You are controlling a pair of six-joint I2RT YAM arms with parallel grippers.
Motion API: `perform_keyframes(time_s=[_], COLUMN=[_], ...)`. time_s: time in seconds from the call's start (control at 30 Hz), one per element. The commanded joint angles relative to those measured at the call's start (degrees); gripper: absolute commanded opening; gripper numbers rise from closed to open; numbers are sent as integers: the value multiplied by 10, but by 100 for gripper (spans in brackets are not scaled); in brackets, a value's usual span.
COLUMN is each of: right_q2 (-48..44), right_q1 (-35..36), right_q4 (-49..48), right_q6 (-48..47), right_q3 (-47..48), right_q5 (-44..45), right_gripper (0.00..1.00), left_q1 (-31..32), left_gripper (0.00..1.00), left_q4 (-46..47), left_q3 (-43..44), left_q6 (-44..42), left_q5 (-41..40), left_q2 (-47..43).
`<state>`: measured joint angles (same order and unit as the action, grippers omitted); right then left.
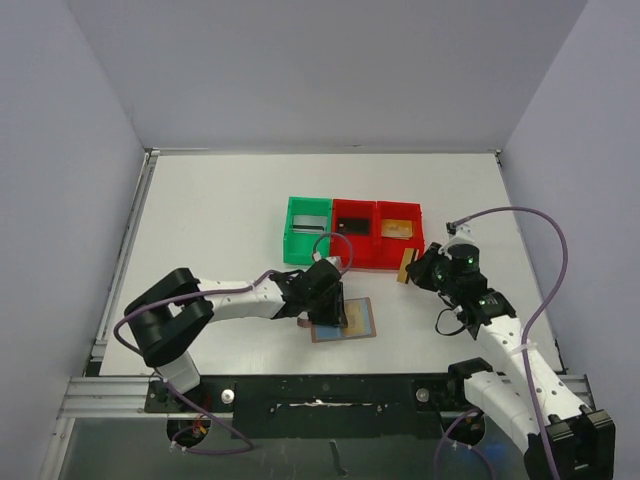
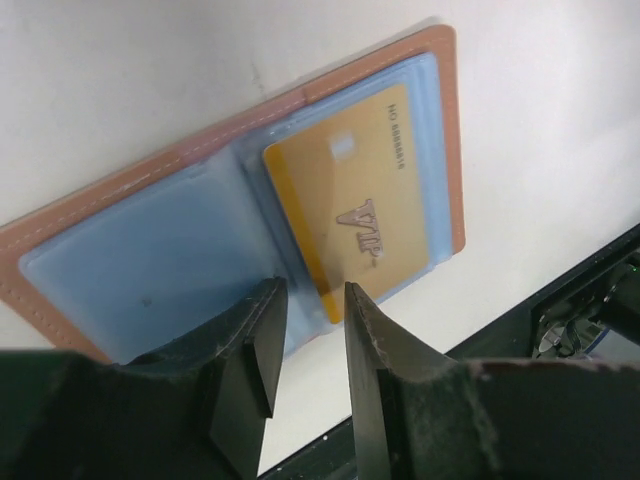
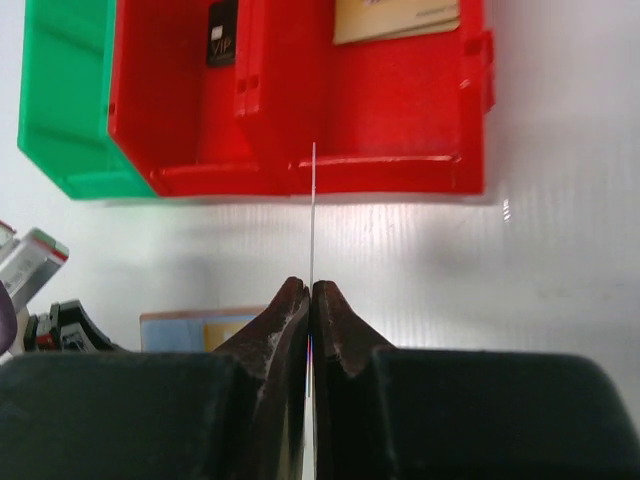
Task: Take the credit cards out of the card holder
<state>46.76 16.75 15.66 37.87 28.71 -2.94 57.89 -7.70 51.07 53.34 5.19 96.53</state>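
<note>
top / card holder (image 1: 356, 322): open, flat on table.
top / L gripper (image 1: 333, 308): over holder's left half.
top / R gripper (image 1: 414, 267): right of holder and beyond it, pinching a tan card (image 1: 406, 264).
L wrist / gold VIP card (image 2: 340, 200): inside one clear sleeve of holder.
L wrist / L jaws: narrow gap, nothing in it, tips just above card's near end.
L wrist / handling: card prob. thin, stiff, light, slick. Sleeve soft, may cling. Pinch near short end, slide out along pocket.
R wrist / R jaws: closed on tan card, seen edge-on.
R wrist / black VIP card (image 3: 222, 35): in red bin (image 3: 180, 100), well beyond holder.
</note>
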Motion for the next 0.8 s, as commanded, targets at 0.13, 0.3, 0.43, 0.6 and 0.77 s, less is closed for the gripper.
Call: perform_keyframes(time_s=[0.13, 0.3, 0.43, 0.6, 0.77], right_q2=[38, 74, 96, 156, 193], right_q1=[-73, -60, -19, 9, -18], right_q4=[-31, -88, -104, -82, -83], right_q6=[-155, -290, -474, -640, -737], right_q3=[81, 102, 120, 163, 172], right_q5=[-58, -53, -22, 15, -19], right_gripper=[0, 1, 0, 0, 0], left_q1=[-4, -5, -6, -16, -32], left_gripper=[29, 32, 37, 40, 46], left_q4=[-45, -49, -30, -23, 8], left_q3=[-7, -3, -1, -11, -65], left_q6=[5, -5, -17, -20, -4], left_q5=[-46, -44, -35, -34, -29], left_q2=[-29, -43, -77, -120, -180])
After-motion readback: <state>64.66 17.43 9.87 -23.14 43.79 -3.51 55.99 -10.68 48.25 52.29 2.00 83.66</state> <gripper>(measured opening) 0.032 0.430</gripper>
